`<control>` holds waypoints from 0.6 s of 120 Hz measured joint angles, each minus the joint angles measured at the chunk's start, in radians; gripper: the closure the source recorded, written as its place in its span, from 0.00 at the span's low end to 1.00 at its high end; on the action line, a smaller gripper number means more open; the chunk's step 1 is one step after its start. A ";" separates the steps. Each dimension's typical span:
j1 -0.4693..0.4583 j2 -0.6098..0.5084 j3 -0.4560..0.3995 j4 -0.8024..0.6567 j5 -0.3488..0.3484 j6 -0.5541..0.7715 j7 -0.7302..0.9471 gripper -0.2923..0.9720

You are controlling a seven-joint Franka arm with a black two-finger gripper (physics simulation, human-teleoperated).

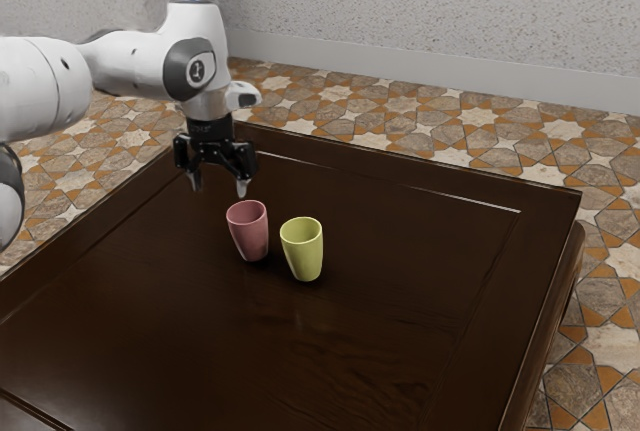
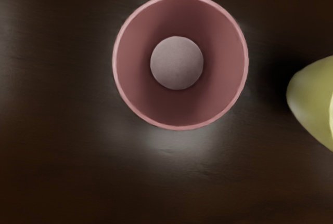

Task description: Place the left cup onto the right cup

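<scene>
A pink cup (image 1: 248,229) stands upright on the dark wooden table (image 1: 420,281), and a yellow-green cup (image 1: 302,248) stands upright just to its right in the exterior view, a small gap between them. My gripper (image 1: 216,183) hangs open above and slightly left of the pink cup, fingers pointing down, touching nothing. From the hand's camera I look straight down into the pink cup (image 2: 180,61), with the yellow-green cup (image 2: 315,102) beside it.
The table has a raised rim (image 1: 545,281) around its top. Patterned tile floor (image 1: 600,161) surrounds it and a grey wall stands behind. Bare tabletop lies in front of and to the right of the cups.
</scene>
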 joint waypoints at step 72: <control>0.044 -0.005 -0.035 -0.112 0.006 0.250 -0.179 0.26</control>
